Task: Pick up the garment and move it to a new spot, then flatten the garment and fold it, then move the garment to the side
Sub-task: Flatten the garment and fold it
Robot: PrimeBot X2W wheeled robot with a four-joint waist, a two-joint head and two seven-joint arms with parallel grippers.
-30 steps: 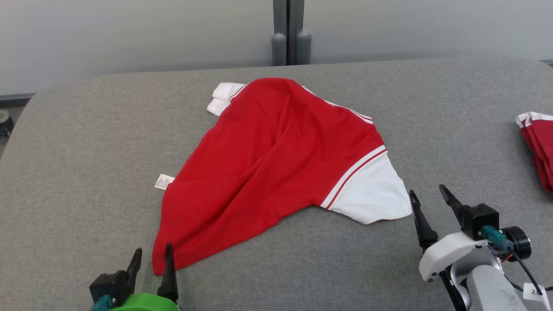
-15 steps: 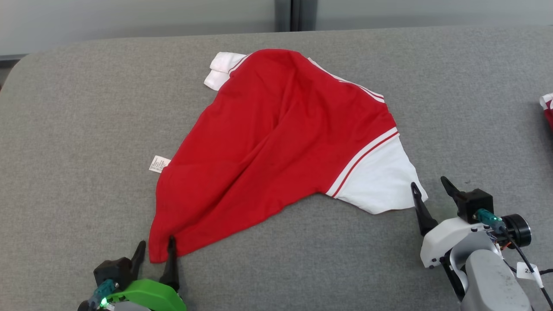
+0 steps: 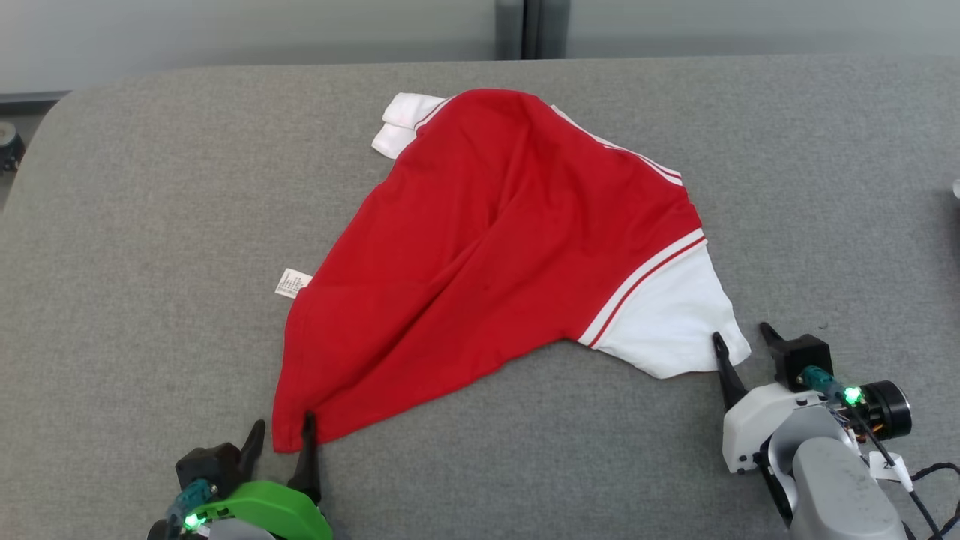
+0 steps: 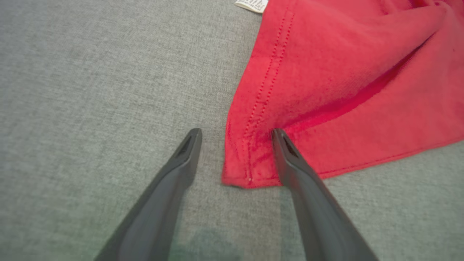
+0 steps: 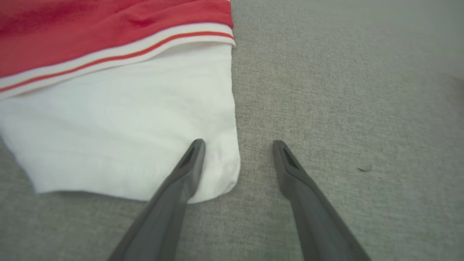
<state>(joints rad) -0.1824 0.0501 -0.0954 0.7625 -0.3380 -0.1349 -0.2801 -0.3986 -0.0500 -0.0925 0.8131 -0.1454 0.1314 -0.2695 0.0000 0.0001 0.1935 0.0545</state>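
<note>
The garment point(image 3: 487, 247) is a red shirt with white sleeves, lying crumpled on the grey table point(image 3: 150, 187). My left gripper point(image 3: 285, 431) stands open at the shirt's near red hem corner point(image 4: 246, 166); that corner lies between its fingers, and the right fingertip point(image 4: 279, 136) rests on the cloth. Open as well, my right gripper point(image 3: 742, 337) straddles the corner of the white sleeve point(image 5: 221, 170), its left fingertip point(image 5: 197, 145) over the fabric and its right one on bare table. A white care label point(image 3: 292, 283) sticks out at the shirt's left edge.
Grey cloth-covered table surface stretches wide on all sides of the shirt. A sliver of another garment point(image 3: 956, 187) shows at the right edge of the head view. The table's rounded far-left corner point(image 3: 52, 112) meets a pale wall behind.
The head camera tilted down and shifted. Both grippers moved down onto the shirt: the left to the hem corner, the right to the white sleeve's corner. Nothing has been grasped.
</note>
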